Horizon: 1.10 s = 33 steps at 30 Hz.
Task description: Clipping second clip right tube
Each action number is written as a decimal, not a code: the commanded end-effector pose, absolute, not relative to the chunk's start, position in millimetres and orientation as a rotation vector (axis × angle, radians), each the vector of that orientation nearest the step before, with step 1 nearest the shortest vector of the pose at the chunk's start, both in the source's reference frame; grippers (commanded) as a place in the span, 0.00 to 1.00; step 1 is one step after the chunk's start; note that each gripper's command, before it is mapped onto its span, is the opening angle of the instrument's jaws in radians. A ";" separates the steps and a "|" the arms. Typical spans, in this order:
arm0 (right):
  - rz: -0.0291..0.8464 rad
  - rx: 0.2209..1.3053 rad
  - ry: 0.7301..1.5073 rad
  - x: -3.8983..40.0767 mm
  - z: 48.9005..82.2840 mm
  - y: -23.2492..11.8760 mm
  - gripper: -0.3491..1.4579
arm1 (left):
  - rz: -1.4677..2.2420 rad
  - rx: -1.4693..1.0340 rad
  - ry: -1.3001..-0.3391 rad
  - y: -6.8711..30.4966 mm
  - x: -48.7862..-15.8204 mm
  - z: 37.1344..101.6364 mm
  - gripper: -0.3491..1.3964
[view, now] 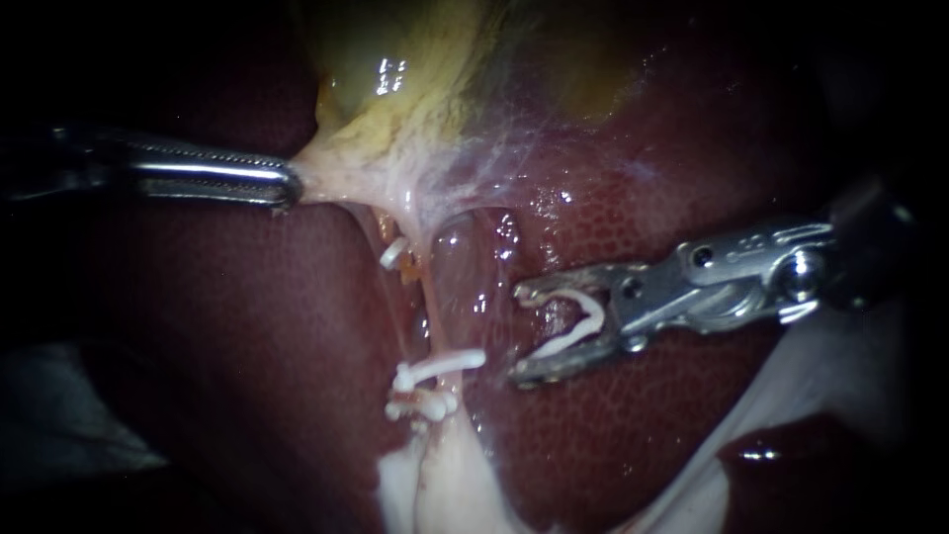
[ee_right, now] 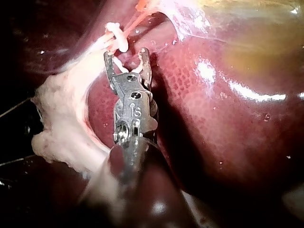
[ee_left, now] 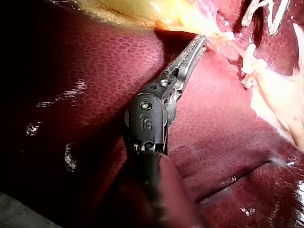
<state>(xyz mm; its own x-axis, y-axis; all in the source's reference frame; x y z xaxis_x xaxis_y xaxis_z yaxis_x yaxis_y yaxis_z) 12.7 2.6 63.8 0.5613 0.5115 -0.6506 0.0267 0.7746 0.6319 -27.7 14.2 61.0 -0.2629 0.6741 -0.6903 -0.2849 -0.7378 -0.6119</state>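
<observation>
Right tube (view: 432, 311) runs pretty much 12-to-6 down the middle of the endoscope view. It's stretched thin between the gallbladder (view: 395, 89) up top and a pale lump of tissue (view: 435, 485) at the bottom. One seated clip (view: 445, 366) lies across its low end, with more clips (view: 420, 403) bunched just off that one at 7 o'clock.

The right instrument (view: 517, 334) sits at 3 o'clock from the tube, near but not touching, mouth aimed toward 9. Its jaws are spread wide but not empty: an open clip (view: 573, 326) rides between them, a leg against each jaw. So the mouth faces the tube square across its long axis, which looks about right to me.

The bare stretch above the seated clip is roughly 10 o'clock from the tips, so I'd guess a slide toward 9 with a small lift.

Left instrument (view: 290, 188) is way off at 10 o'clock, pinched on the gallbladder's pale neck, which looks to be what holds things taut. The right one's clearly nearer.
</observation>
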 end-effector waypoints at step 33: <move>0.472 1.016 1.175 19.6 66.5 0.2 0.45 | 2.040 -1.376 -0.487 14.0 -28.1 61.1 0.00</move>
<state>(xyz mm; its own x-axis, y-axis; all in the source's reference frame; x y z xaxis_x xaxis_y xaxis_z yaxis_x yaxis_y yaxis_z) 19.6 0.2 66.4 0.3589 0.7690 -0.5290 0.1956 0.4923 0.8482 -28.1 14.0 61.1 -0.2629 0.6736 -0.6908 -0.2891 -0.7380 -0.6097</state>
